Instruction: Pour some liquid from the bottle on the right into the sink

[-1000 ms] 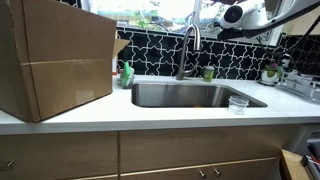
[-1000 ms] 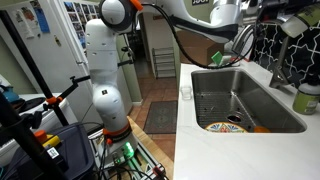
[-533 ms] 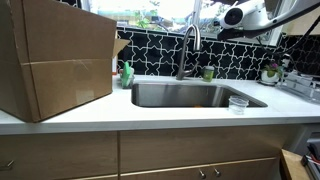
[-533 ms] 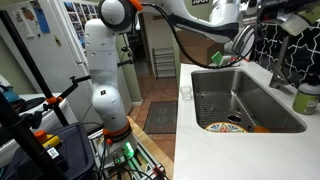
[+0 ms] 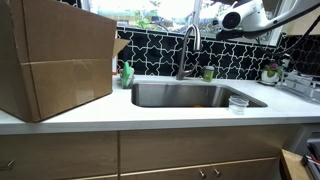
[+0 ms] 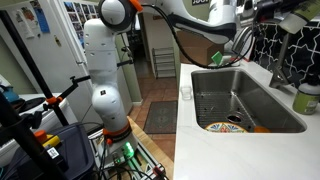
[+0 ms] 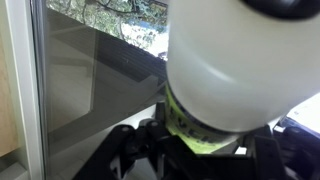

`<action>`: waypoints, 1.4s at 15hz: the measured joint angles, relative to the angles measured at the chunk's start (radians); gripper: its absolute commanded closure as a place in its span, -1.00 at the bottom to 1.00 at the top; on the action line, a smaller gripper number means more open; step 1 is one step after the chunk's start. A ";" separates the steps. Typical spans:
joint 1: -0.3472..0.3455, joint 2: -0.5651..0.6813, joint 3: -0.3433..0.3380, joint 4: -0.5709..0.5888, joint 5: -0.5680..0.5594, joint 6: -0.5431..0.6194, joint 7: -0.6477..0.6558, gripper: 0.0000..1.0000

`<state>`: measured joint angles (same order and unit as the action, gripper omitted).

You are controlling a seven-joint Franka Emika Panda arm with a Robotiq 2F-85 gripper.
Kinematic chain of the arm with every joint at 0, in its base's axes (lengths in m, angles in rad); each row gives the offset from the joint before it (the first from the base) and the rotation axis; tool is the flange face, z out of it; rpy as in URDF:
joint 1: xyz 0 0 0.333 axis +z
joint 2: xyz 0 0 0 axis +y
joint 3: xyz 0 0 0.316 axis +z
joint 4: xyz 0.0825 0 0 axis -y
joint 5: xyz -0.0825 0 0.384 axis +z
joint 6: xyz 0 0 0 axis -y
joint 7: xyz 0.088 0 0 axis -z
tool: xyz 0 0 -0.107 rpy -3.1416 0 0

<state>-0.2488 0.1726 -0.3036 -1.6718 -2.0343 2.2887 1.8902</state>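
"White plastic with a lime-green collar: the bottle fills the wrist view from twelve to four o'clock. Where is it held?"

"Aloft, clenched in the gripper, whose dark fingers flank the collar at six o'clock. Window glass shows behind it, from nine to eleven o'clock."

"And in the wider scene?"

"In an exterior view the white arm hangs at one o'clock above the steel sink, just past the faucet. The bottle is too small there to make out."

"What surrounds the sink?"

"On the white desk a clear cup stands at three o'clock of the basin, near its rim. A green container is at ten o'clock. A large cardboard box sits at nine o'clock, covering that end of the desk. In an exterior view a patterned plate lies in the basin."
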 measured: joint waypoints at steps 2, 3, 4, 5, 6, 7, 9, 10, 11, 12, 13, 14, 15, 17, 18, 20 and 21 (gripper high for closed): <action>-0.001 -0.001 0.005 -0.008 -0.003 -0.011 0.003 0.24; -0.003 -0.001 0.007 -0.010 -0.003 -0.012 0.003 0.24; -0.004 -0.001 0.009 -0.012 -0.003 -0.012 0.003 0.24; -0.006 -0.001 0.010 -0.014 -0.003 -0.012 0.003 0.24; -0.008 -0.001 0.011 -0.015 -0.002 -0.012 0.003 0.24; -0.010 -0.001 0.012 -0.016 0.005 -0.011 0.003 0.24; -0.013 -0.001 0.015 -0.019 0.020 -0.011 0.002 0.24; -0.015 -0.001 0.016 -0.020 0.033 -0.011 0.000 0.24; -0.017 -0.001 0.018 -0.021 0.046 -0.010 -0.002 0.24; -0.018 -0.001 0.018 -0.022 0.058 -0.010 -0.004 0.24; -0.019 -0.001 0.019 -0.022 0.067 -0.010 -0.006 0.24; -0.020 -0.001 0.020 -0.023 0.075 -0.010 -0.006 0.24; -0.021 -0.001 0.021 -0.023 0.084 -0.010 -0.007 0.24; -0.025 -0.001 0.021 -0.023 0.136 0.005 -0.029 0.24; -0.030 -0.001 0.021 -0.024 0.185 0.017 -0.054 0.24; -0.045 -0.001 0.021 -0.024 0.326 0.046 -0.138 0.24; -0.055 -0.001 0.021 -0.024 0.400 0.062 -0.186 0.24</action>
<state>-0.3038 0.1717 -0.2826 -1.6957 -1.6342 2.3508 1.7045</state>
